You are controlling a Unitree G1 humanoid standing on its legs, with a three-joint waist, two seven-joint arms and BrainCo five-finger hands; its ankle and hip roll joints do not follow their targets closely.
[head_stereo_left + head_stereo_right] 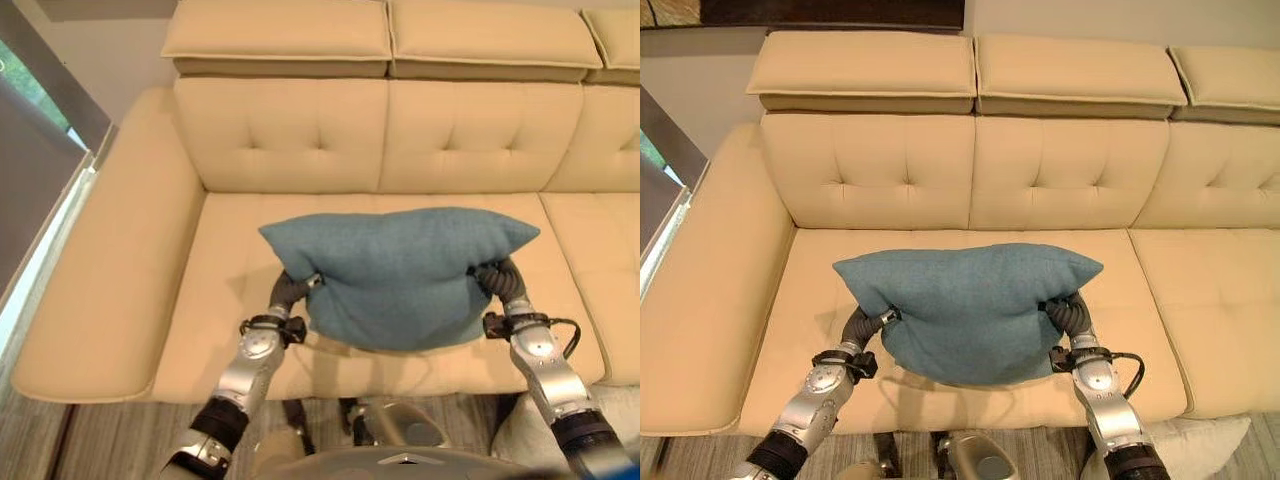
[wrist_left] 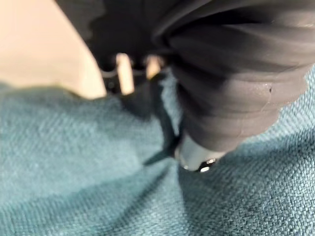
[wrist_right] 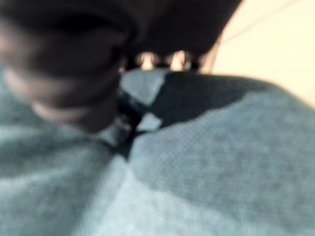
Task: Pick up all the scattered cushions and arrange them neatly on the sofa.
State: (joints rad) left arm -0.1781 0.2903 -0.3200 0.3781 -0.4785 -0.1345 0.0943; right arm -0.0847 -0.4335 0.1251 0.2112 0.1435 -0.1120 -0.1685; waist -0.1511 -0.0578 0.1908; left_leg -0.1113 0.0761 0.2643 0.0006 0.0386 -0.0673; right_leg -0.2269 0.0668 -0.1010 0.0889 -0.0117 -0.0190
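A teal cushion (image 1: 400, 275) is hanging over the leftmost seat of the cream sofa (image 1: 290, 140), carried between both hands and apparently clear of the seat, well short of the backrest. Its upper edge is nearly straight while the two top corners are sticking out to either side.

The left hand (image 1: 292, 290) is pressing into the cushion's left flank. In the left wrist view the fabric is puckering inward where the hand digs in, so the fingers (image 2: 125, 73) appear to be gripping the cloth, though most of them are buried in it. The right hand (image 1: 1068, 312) is doing the same on the opposite flank, with its fingers (image 3: 146, 61) seemingly bunching the fabric into a fold.

Judging by this, the task is only getting underway: no cushion is lying on the sofa yet, and this one is waiting to be set down and stood against the backrest. A pale cushion (image 1: 1200, 440) is lying on the floor just beside the sofa's front edge, on the robot's right, and looks to be next.
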